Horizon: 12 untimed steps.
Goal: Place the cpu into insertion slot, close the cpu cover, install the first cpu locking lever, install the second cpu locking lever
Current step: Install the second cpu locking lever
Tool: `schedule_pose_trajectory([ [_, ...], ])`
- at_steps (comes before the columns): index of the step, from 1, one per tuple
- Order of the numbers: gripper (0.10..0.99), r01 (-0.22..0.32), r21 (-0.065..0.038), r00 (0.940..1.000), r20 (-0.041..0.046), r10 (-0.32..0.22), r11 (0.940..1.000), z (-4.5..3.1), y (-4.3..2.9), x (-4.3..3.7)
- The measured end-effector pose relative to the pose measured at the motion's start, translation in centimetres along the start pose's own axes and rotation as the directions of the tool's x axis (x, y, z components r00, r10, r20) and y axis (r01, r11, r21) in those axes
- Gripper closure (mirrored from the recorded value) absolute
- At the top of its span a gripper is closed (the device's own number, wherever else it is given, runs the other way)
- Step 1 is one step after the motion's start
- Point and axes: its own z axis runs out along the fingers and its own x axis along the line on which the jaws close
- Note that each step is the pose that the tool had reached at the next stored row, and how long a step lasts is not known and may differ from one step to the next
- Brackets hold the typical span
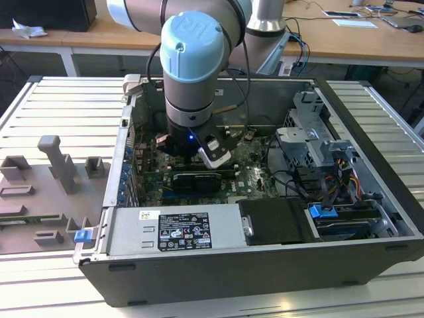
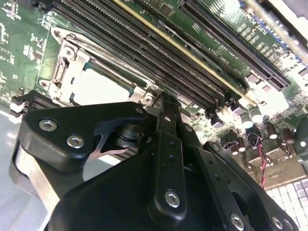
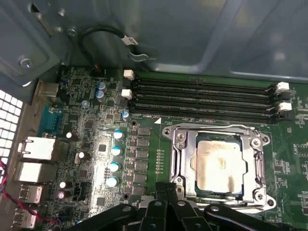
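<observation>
An open computer case (image 1: pixel 265 265) lies on a slatted metal counter (image 1: pixel 59 106), wooden desks behind it. The arm reaches inside, its tool (image 3: pixel 168 192) with fingers together, holding nothing, just beside the socket. The cpu (image 3: pixel 219 163) sits in the socket, the cpu cover (image 3: pixel 255 159) framing it.

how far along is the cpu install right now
Done: the cpu lies flat in the socket, and the cpu cover looks closed down around it, framing its pale face. In hand: nothing visible; the hand sits just beside the socket's edge, fingers together. Left: the locking levers; whether either is latched I cannot tell.
</observation>
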Motion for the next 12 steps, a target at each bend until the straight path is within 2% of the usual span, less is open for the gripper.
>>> schedule_pose_trajectory([
  [4, 0.980, 0.000, 0.000, 1.0000, -0.0001, 0.000, 1.0000, -0.49, 0.15, -0.01],
  [9, 0.980, 0.000, -0.004, 1.0000, 0.0002, 0.000, 1.0000, -1.54, 0.45, -0.03],
  [10, 0.980, 0.000, -0.004, 1.0000, 0.0002, 0.000, 1.0000, -1.99, 0.58, -0.04],
  [12, 0.980, 0.000, -0.004, 1.0000, 0.0003, 0.000, 1.0000, -2.08, 0.61, -0.04],
])
